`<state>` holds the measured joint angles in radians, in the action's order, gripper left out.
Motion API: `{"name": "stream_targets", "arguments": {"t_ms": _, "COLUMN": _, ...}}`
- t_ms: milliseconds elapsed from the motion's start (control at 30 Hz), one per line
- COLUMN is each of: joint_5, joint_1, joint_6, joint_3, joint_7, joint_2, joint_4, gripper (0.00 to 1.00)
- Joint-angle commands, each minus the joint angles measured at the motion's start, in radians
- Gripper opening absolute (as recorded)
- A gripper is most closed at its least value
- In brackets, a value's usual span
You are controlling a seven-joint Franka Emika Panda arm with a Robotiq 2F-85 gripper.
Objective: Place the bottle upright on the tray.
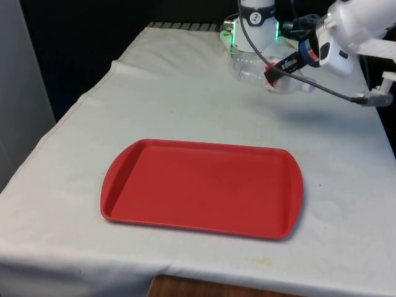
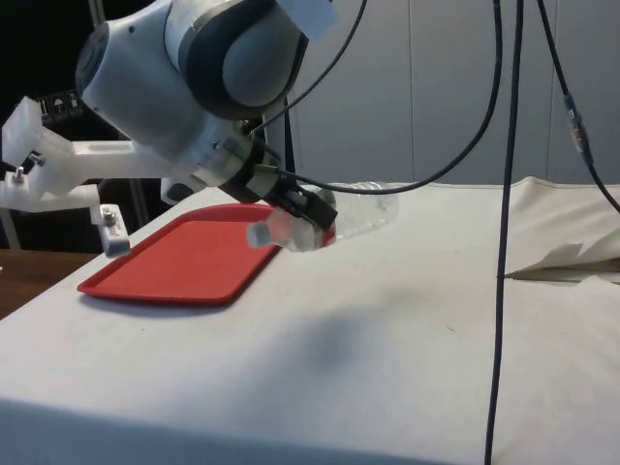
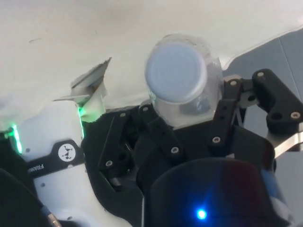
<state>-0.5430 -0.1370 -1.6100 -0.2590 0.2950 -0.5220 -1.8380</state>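
Note:
A clear plastic bottle with a white cap hangs nearly on its side above the cloth at the table's far end, towards the front view's right. My gripper is shut on the bottle around its middle, where a red band shows. In the side view the gripper holds the bottle off the table, with a shadow beneath it. In the wrist view the cap faces the camera from between the black fingers. The red tray lies flat and bare in the middle of the table, apart from the bottle.
Black cables hang down over the table in the side view. A fold of white cloth rises near the table's far edge there. The tray has a low raised rim all round.

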Motion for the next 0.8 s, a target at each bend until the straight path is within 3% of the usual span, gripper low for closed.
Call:
{"name": "stream_targets", "arguments": {"t_ms": 0, "joint_5": 0.009, "joint_1": 0.006, "joint_6": -0.021, "joint_3": -0.002, "joint_7": -0.003, "joint_2": 0.005, "joint_4": -0.003, "gripper": 0.0}}
{"name": "stream_targets", "arguments": {"t_ms": 33, "joint_5": 0.015, "joint_1": 0.008, "joint_6": -0.033, "joint_3": -0.002, "joint_7": -0.004, "joint_2": 0.005, "joint_4": -0.003, "gripper": 0.0}}
{"name": "stream_targets", "arguments": {"t_ms": 67, "joint_5": 0.006, "joint_1": 0.002, "joint_6": -0.012, "joint_3": 0.001, "joint_7": -0.001, "joint_2": 0.0, "joint_4": 0.0, "gripper": 0.0}}
{"name": "stream_targets", "arguments": {"t_ms": 167, "joint_5": 0.021, "joint_1": 0.011, "joint_6": -0.053, "joint_3": -0.001, "joint_7": -0.005, "joint_2": 0.007, "joint_4": -0.004, "gripper": 0.0}}
{"name": "stream_targets", "arguments": {"t_ms": 300, "joint_5": 0.03, "joint_1": 0.018, "joint_6": -0.068, "joint_3": -0.001, "joint_7": 0.001, "joint_2": 0.019, "joint_4": -0.008, "gripper": 0.0}}
{"name": "stream_targets", "arguments": {"t_ms": 333, "joint_5": 0.025, "joint_1": 0.012, "joint_6": -0.053, "joint_3": 0.003, "joint_7": -0.002, "joint_2": 0.009, "joint_4": 0.001, "gripper": 0.0}}
{"name": "stream_targets", "arguments": {"t_ms": 367, "joint_5": 0.032, "joint_1": 0.019, "joint_6": -0.071, "joint_3": 0.0, "joint_7": 0.002, "joint_2": 0.022, "joint_4": -0.009, "gripper": 0.0}}
{"name": "stream_targets", "arguments": {"t_ms": 567, "joint_5": 0.045, "joint_1": 0.027, "joint_6": -0.093, "joint_3": 0.0, "joint_7": 0.007, "joint_2": 0.037, "joint_4": -0.014, "gripper": 0.0}}
{"name": "stream_targets", "arguments": {"t_ms": 600, "joint_5": 0.037, "joint_1": 0.019, "joint_6": -0.074, "joint_3": 0.003, "joint_7": 0.003, "joint_2": 0.026, "joint_4": -0.004, "gripper": 0.0}}
{"name": "stream_targets", "arguments": {"t_ms": 633, "joint_5": 0.047, "joint_1": 0.028, "joint_6": -0.096, "joint_3": 0.0, "joint_7": 0.008, "joint_2": 0.039, "joint_4": -0.014, "gripper": 0.0}}
{"name": "stream_targets", "arguments": {"t_ms": 767, "joint_5": 0.057, "joint_1": 0.032, "joint_6": -0.113, "joint_3": 0.001, "joint_7": 0.012, "joint_2": 0.049, "joint_4": -0.016, "gripper": 0.0}}
